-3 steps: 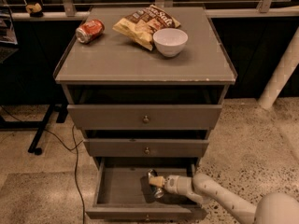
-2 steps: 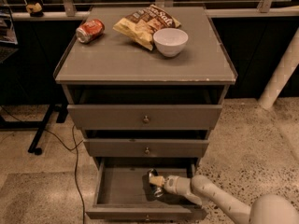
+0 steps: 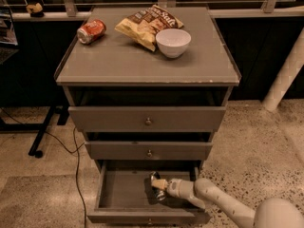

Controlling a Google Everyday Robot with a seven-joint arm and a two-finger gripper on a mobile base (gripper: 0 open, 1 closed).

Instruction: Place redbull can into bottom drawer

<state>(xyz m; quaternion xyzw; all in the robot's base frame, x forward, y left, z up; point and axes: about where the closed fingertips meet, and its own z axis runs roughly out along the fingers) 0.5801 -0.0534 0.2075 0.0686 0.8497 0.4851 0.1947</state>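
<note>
Hovering inside open bottom drawer (image 3: 118, 194), gripper (image 3: 160, 185) jaws opening at redbull can (image 3: 156, 194).

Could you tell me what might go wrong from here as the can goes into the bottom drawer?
The gripper is at the redbull can inside the open bottom drawer; the can looks tilted, so it may tip or roll once let go. The middle drawer sits close above, so the arm could strike it when withdrawing upward.

Grey surface (image 3: 118, 63); red can (image 3: 91, 31) at rear left corner; yellow-brown bag (image 3: 141, 25) by rear edge, white bowl (image 3: 173, 42) right of centre. Off-white pincer (image 3: 160, 185) in grey bottom drawer (image 3: 121, 194), at silver-blue can (image 3: 155, 178).
</note>
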